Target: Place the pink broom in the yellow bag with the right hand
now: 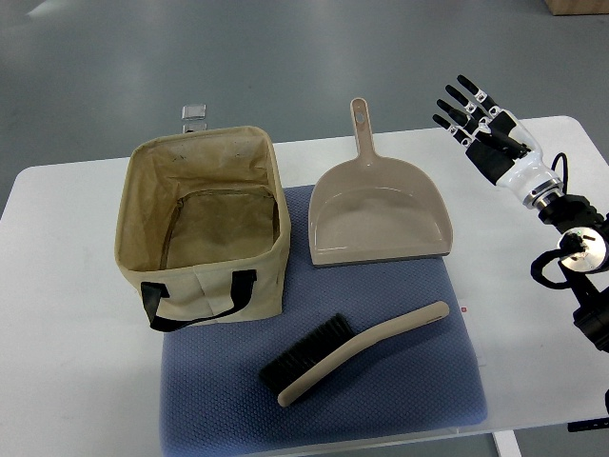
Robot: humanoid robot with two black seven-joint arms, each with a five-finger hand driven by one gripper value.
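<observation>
We are looking down at the broom [357, 354]. It is lying flat on the blue mat [419, 390], near the front edge of the tabletop [67, 286]. It looks more tan than pink to us. Its long line is running on a slant: the black bristles are sitting low and to the left, and the thin handle tip is pointing up and to the right.

Our right robot hand [481, 129] is waiting far off at the upper right, over the back of the tabletop. Its fingers are spread out and it is holding nothing. We are not seeing a left robot hand at all.

So the broom is lying down and to the left of our right robot hand, well apart from it. The handle tip is the end pointing toward that side, so we think it is the easy part to reach first.

The dustpan [381, 214] is sitting between our robot hand and the bag [205, 233]. The bag is standing open to the left, just behind the bristles.
</observation>
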